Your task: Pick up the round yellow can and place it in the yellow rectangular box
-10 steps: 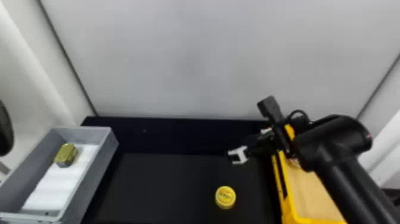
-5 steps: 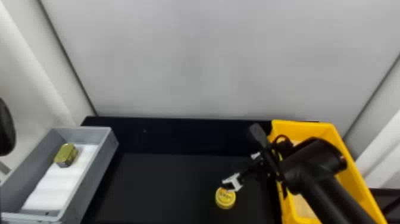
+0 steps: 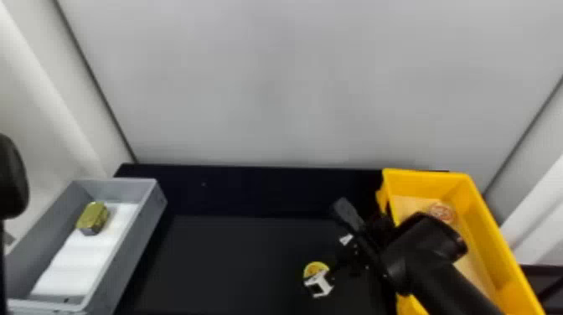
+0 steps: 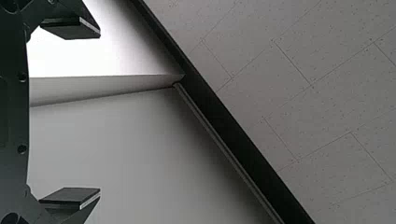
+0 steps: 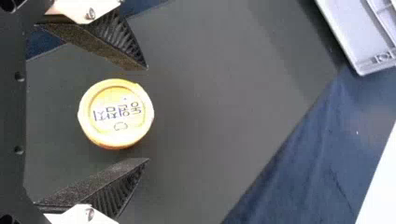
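Observation:
The round yellow can (image 3: 315, 268) stands on the dark table in the head view, partly covered by my right gripper (image 3: 331, 264). From the right wrist, the can (image 5: 116, 113) lies between the two parted fingers of my right gripper (image 5: 147, 114), with a gap on both sides. To the right of them is the yellow rectangular box (image 3: 427, 179), partly behind my right arm. My left arm (image 3: 12, 178) is parked at the head view's left edge; the left gripper (image 4: 99, 112) is open with nothing between its fingers.
A grey box (image 3: 134, 247) at the left holds white padding (image 3: 79, 264) and a small gold-green tin (image 3: 93, 218). Inside the yellow box is a round reddish item (image 3: 440, 212). A pale wall rises behind the table.
My right gripper has moved from above the table's right side toward the front and left, down to the can, uncovering more of the yellow box. The can and left arm have stayed put.

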You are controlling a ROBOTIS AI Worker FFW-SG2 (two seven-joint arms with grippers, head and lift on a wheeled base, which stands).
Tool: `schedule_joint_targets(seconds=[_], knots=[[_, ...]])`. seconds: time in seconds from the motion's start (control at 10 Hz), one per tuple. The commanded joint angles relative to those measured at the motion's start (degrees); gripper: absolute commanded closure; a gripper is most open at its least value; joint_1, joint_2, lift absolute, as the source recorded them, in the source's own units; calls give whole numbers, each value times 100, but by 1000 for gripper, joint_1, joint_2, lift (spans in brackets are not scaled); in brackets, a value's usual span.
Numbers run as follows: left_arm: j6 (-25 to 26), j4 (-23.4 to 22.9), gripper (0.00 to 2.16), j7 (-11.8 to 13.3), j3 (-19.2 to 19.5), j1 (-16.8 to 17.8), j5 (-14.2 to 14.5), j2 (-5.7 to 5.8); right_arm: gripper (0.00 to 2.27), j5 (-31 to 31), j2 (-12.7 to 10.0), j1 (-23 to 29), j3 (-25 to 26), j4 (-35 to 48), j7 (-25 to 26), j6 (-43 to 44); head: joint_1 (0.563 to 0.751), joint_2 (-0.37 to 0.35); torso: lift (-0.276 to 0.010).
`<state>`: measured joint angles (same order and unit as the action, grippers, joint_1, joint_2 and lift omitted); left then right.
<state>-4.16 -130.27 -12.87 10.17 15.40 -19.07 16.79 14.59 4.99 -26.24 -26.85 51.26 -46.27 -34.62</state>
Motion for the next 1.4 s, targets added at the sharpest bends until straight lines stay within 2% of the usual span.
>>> schedule_joint_targets(seconds=[0.0,0.4,1.3], knots=[[3,1,91,-6,-14,7,0,0,85,1,29,-22,-67,42,-16,59,694,59,0],[3,10,91,-14,-41,7,0,-17,85,71,117,-30,-190,95,-59,85,694,59,0],[-6,10,91,-23,-58,25,0,-44,116,150,90,5,-243,-55,-51,270,694,59,0]])
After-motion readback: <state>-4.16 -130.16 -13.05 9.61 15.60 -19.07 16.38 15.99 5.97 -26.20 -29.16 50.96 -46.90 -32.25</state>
